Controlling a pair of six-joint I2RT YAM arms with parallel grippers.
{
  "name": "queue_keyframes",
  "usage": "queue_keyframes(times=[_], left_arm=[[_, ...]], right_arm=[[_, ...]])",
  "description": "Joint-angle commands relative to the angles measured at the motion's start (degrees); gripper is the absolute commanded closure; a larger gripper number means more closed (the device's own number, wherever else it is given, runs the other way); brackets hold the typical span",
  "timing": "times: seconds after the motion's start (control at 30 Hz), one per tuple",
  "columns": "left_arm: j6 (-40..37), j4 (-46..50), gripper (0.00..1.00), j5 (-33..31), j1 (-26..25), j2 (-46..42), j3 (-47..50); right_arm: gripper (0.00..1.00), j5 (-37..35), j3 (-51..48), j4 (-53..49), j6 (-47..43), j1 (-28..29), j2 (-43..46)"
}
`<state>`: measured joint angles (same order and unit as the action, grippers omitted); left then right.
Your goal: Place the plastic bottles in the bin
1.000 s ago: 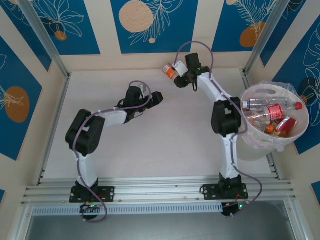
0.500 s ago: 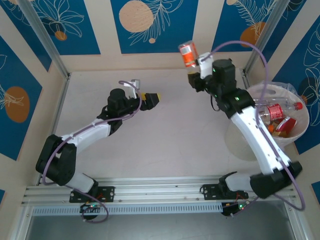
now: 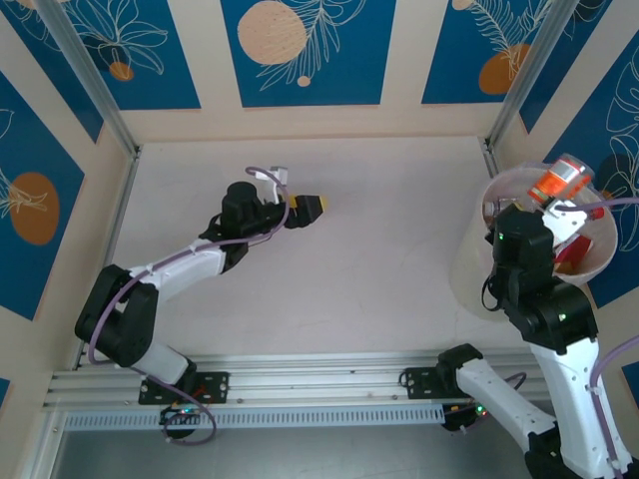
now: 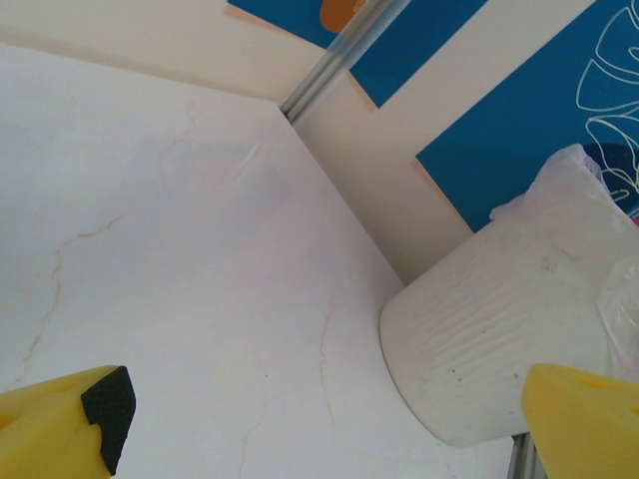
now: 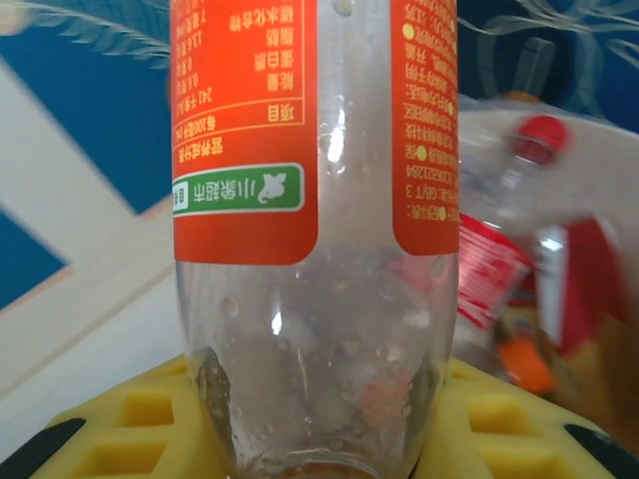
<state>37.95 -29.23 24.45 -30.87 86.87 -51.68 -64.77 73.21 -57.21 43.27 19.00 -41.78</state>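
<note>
Orange-label bottle (image 3: pixel 561 184) is clamped in the right gripper (image 3: pixel 554 205), jaws closed on its clear body. In the right wrist view it stands between the yellow pads (image 5: pixel 140 424) with the label text upside down, so it's gripped near one end and the rest sticks out past the fingers; cannot tell which end. It's held up over the far side of the bin (image 3: pixel 599 267) opening and not touching the rim. Judged a carry pose for a drop, with the height keeping it off the rim and the clear bag lining. Other bottles (image 5: pixel 534 200) lie inside the bin, red cap and red label visible, partly covered by the right arm in the top view. Judged next step: open the jaws here and the bottle should fall in among them, since the tub is far wider than the bottle. Risk: it could bounce off the pile.

Left gripper (image 3: pixel 312 205) hovers over the middle of the table (image 3: pixel 379 269), jaws wide apart, nothing between them. Its wrist view looks across bare tabletop toward the bin's outer wall, well apart from it. Judged parked out of the right arm's way, not working a bottle
</note>
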Motion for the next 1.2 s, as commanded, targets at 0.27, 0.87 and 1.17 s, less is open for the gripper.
queue_keyframes(times=[0.27, 0.87, 1.17], left_arm=[[-0.7, 2.5, 0.00, -0.9, -3.3, 0.7, -3.5], [-2.5, 5.8, 0.00, -1.5, -4.2, 2.7, -6.8], [-2.6, 6.1, 0.00, -1.5, -4.4, 3.3, -7.2]], right_arm=[[0.77, 8.9, -3.7, -3.2, 10.6, -26.2, -4.3], [0.26, 21.2, -0.4, -2.4, 7.2, -31.3, -1.3], [0.00, 27.6, 3.8, -1.9, 6.6, -30.5, 0.7]])
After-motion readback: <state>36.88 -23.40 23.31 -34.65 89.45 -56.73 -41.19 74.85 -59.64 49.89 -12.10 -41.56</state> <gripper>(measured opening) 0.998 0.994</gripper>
